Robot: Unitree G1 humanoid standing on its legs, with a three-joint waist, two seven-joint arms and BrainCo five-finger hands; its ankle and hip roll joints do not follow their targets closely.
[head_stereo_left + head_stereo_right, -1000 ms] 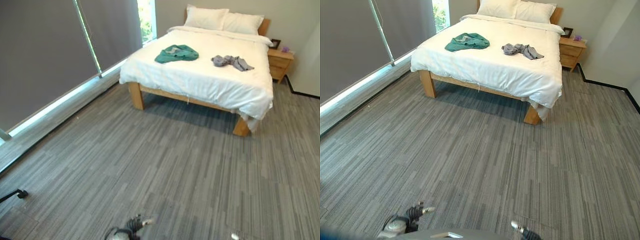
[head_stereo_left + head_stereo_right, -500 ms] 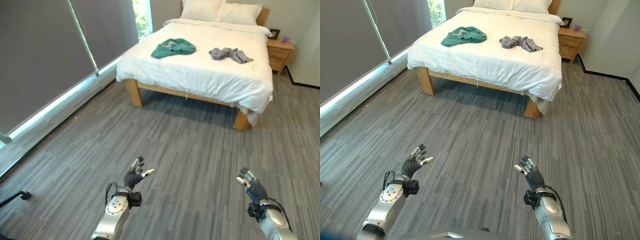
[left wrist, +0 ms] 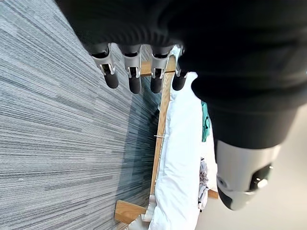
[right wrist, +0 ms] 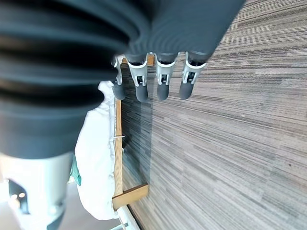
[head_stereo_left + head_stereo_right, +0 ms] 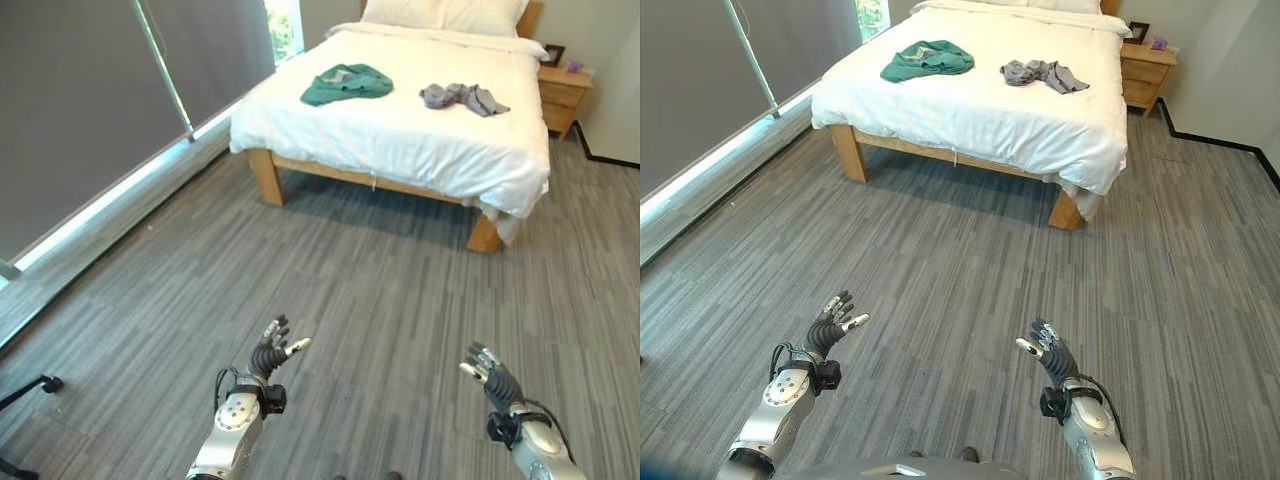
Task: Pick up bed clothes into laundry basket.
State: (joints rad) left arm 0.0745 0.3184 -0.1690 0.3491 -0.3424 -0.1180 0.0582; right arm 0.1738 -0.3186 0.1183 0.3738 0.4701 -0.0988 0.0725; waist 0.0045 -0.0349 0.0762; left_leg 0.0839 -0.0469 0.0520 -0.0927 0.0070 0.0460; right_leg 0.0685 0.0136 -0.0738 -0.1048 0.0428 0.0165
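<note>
green garment (image 5: 347, 83) and grey garment (image 5: 464, 97) on bed (image 5: 420, 150) | left hand (image 5: 268, 356), right hand (image 5: 487, 369) spread empty, well short

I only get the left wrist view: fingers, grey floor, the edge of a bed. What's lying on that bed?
Observer: A green garment and a grey garment, lying apart on the white bed.
Operator: Is the other hand holding anything?
Observer: No. The right hand is open over the floor, well short of the bed.
Operator: What's beyond the bed?
Observer: A wooden nightstand at its far corner.
</note>
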